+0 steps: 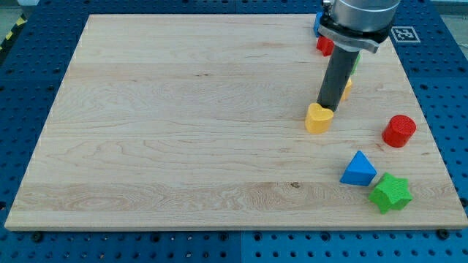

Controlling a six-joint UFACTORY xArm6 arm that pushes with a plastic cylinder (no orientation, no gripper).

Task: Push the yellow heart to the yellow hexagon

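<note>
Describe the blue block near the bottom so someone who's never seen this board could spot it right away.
Start at the wooden board's lower corner on the view's right. The blue triangular block sits there, just up-left of the green star and below the red cylinder. It is the only blue, pointed piece in that cluster.

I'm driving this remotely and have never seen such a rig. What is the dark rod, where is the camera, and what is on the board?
One camera looks down at a wooden board from its near side. The dark rod is the arm's end, with no claw, so nothing is held; it only pushes. My tip touches the yellow heart at its top edge. Behind the rod, partly hidden, sit a second yellow block, probably the hexagon, a red block, a blue block and a green sliver. At the view's right: a red cylinder, a blue triangle and a green star.
</note>
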